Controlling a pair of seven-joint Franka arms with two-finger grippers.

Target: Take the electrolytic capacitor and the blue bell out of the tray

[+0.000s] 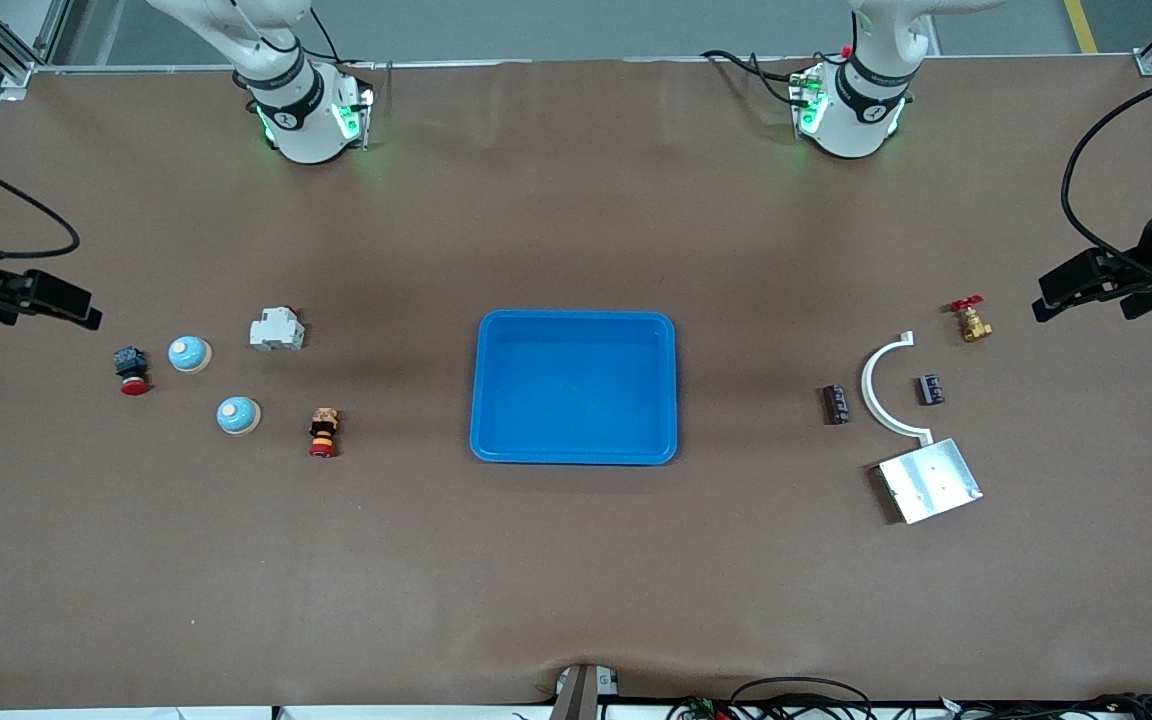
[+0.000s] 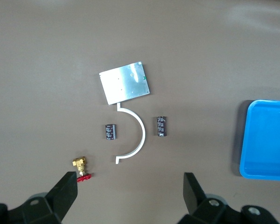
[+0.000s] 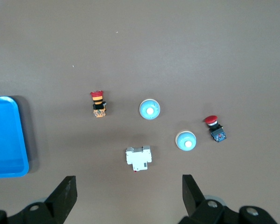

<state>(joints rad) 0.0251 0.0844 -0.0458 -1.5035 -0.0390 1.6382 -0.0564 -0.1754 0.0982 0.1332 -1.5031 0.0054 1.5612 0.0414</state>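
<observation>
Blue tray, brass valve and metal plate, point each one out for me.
Blue tray (image 1: 576, 318): front view, on its rim.
Brass valve (image 1: 976, 324): front view, on its body.
Metal plate (image 1: 931, 480): front view, on its top face.

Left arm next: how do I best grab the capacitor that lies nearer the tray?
Judging by its pose, come straight down with the open left pincer and close across the round sides of that capacitor at mid-length. It lies flat, apart from the white curved bracket.

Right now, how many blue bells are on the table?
2. One bell lies between the black-and-red push button and the white breaker; the other bell lies nearer the front camera, beside the orange button. None seems hidden.
</observation>
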